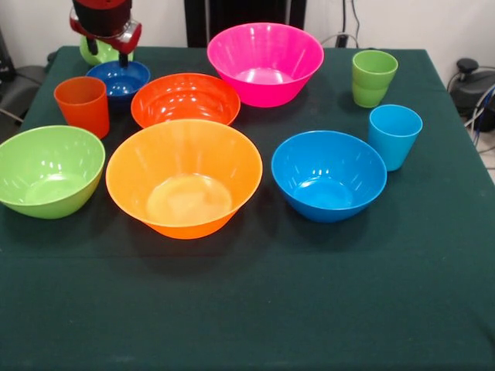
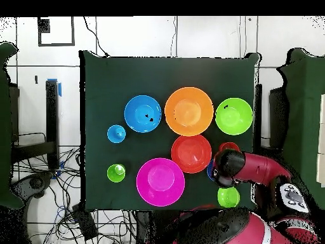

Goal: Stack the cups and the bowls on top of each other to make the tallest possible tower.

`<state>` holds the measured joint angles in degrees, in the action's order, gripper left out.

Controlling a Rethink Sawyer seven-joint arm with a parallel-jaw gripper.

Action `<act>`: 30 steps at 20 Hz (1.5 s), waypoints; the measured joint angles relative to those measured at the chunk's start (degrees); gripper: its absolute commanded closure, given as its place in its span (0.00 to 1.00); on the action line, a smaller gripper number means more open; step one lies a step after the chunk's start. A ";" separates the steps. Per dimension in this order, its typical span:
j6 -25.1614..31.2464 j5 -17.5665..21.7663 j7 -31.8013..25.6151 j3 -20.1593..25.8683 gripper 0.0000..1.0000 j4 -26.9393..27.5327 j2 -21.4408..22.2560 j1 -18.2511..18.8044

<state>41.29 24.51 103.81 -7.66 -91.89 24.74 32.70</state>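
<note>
My gripper [image 1: 108, 52] hangs open at the back left, just above the small dark blue bowl [image 1: 117, 77] and in front of the small green bowl [image 1: 97, 54]. In the overhead view the arm covers the gripper [image 2: 223, 173]. The orange cup [image 1: 82, 105] stands beside the red-orange bowl [image 1: 186, 99]. In front are the lime green bowl [image 1: 48, 170], large orange bowl [image 1: 184, 176] and blue bowl [image 1: 329, 175]. The pink bowl [image 1: 265, 62] sits at the back. The green cup [image 1: 373, 77] and light blue cup [image 1: 394, 135] stand at the right. Each stands alone, mouth up.
A dark green cloth covers the table [image 1: 309, 301], with a wide strip of cloth free of things along its front edge. Cables [image 2: 38, 171] lie on the floor beside the table. The red arm [image 2: 266, 168] reaches in over the table's edge.
</note>
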 measured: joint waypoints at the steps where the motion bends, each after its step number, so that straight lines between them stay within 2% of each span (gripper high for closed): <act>1: -0.52 0.01 0.00 0.00 0.00 0.00 -0.37 0.30; 12: -4.70 -0.04 0.00 0.02 0.00 -0.01 -4.22 3.04; 29: -4.68 0.00 0.00 0.00 0.00 -0.03 -4.12 3.22; 30: -4.66 0.02 0.00 -0.03 1.00 -0.02 -4.09 3.22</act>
<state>36.63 24.53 103.81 -7.69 -91.91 20.65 35.92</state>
